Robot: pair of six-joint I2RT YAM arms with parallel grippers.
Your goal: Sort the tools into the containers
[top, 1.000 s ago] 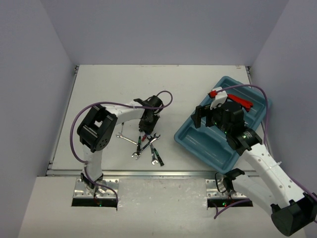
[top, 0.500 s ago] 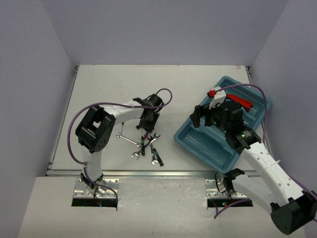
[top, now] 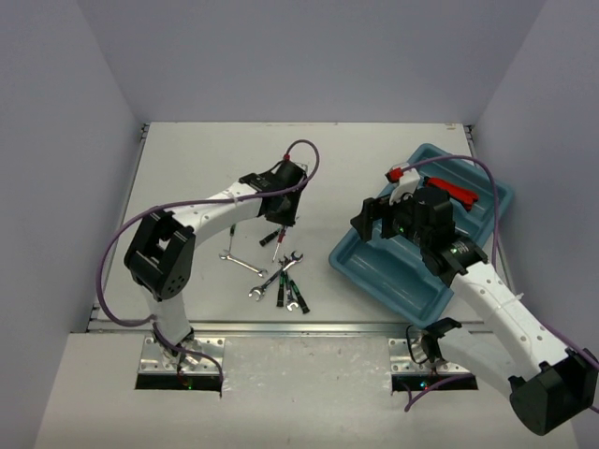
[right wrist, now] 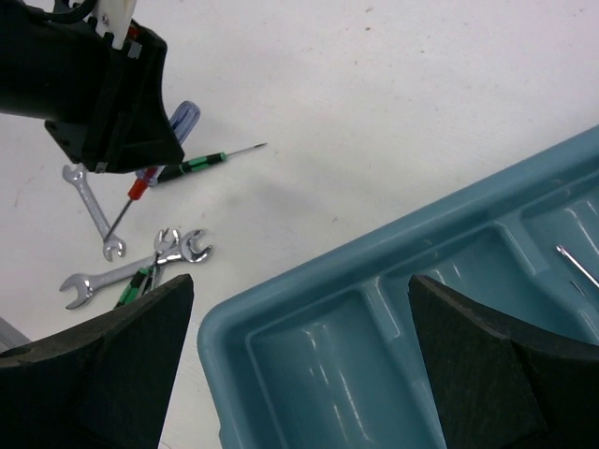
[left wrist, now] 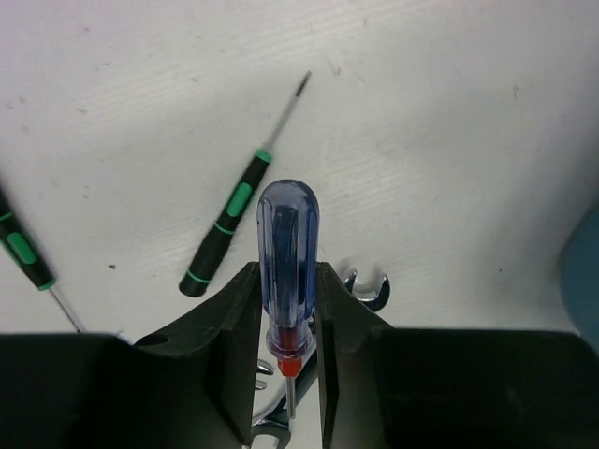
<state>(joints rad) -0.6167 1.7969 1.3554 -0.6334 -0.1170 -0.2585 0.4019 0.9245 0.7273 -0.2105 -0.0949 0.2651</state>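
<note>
My left gripper [top: 281, 208] [left wrist: 287, 313] is shut on a blue-handled screwdriver [left wrist: 287, 248] and holds it above the table, its shaft [top: 278, 245] pointing down at the tool pile. A black and green screwdriver [left wrist: 229, 220] [top: 270, 234] lies just beneath it. Silver wrenches [top: 243, 264] and more thin screwdrivers [top: 283, 285] lie in a small pile on the table. My right gripper [top: 391, 220] [right wrist: 299, 313] is open and empty above the left end of the teal tray [top: 412, 285] [right wrist: 309, 281]. A red-handled tool [top: 459, 194] lies in the tray's far end.
In the right wrist view the left gripper [right wrist: 103, 94] and wrenches [right wrist: 187, 248] show left of the tray's corner. A thin metal shaft [right wrist: 576, 267] lies in one tray compartment. The tray sits tilted at the table's right, close to the right wall.
</note>
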